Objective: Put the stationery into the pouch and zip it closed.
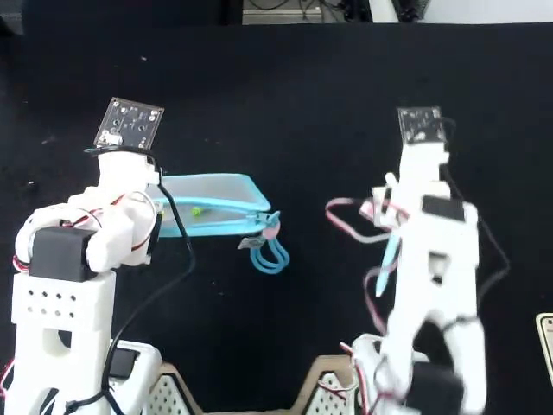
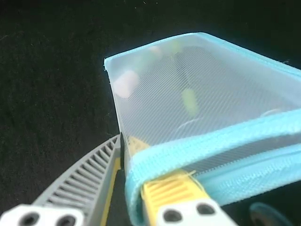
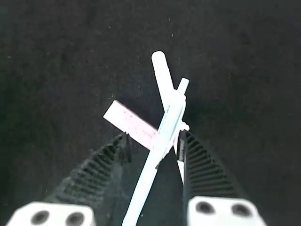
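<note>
The translucent pouch (image 1: 212,203) with light blue trim lies on the black table, its zip pull and blue loop (image 1: 272,251) at the end nearest the middle. My left gripper (image 1: 155,207) is shut on the pouch's other end; the left wrist view has its fingers (image 2: 127,141) clamped on the pouch (image 2: 197,94) at the blue edge. A small green item (image 2: 189,101) and a pale one (image 2: 126,84) show through the wall. My right gripper (image 3: 154,139) is open over a light blue pen (image 3: 162,134), crossed with a white pen (image 3: 161,70) and a pink strip (image 3: 127,123). The light blue pen (image 1: 389,259) slants beside the right arm.
A black cloth covers the table (image 1: 328,104). A pale object (image 1: 546,341) sits at the right edge. Both arm bases stand at the front edge, with pink and black cables (image 1: 346,223) looping around the right arm.
</note>
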`<state>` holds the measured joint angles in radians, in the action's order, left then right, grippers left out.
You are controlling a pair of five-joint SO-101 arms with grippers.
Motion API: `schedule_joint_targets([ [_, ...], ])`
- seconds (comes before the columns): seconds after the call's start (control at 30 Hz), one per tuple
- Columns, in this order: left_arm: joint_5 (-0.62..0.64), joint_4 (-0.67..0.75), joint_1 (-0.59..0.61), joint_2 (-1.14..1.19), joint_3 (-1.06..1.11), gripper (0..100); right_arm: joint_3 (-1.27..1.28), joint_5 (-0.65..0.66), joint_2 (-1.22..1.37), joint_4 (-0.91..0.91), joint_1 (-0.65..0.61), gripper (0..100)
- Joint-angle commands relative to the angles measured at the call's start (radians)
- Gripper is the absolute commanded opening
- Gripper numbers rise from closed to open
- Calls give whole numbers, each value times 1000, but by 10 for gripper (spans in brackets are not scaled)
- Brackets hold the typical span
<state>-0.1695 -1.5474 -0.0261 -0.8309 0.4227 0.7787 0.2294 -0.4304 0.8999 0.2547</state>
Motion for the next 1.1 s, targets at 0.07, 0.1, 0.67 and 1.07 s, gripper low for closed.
schedule_joint_targets([
  [0.07, -6, -2, -4, 8, 19, 30, -259, 6, 325, -3, 25, 162],
  [0.1, -6, -2, -4, 8, 19, 30, -288, 5, 366, -2, 37, 162],
  [0.67, -6, 2, -4, 8, 19, 30, -779, -121, 823, 124, 61, 162],
  [1.07, -6, 2, -4, 8, 19, 30, -1053, -118, 978, 385, 75, 10],
])
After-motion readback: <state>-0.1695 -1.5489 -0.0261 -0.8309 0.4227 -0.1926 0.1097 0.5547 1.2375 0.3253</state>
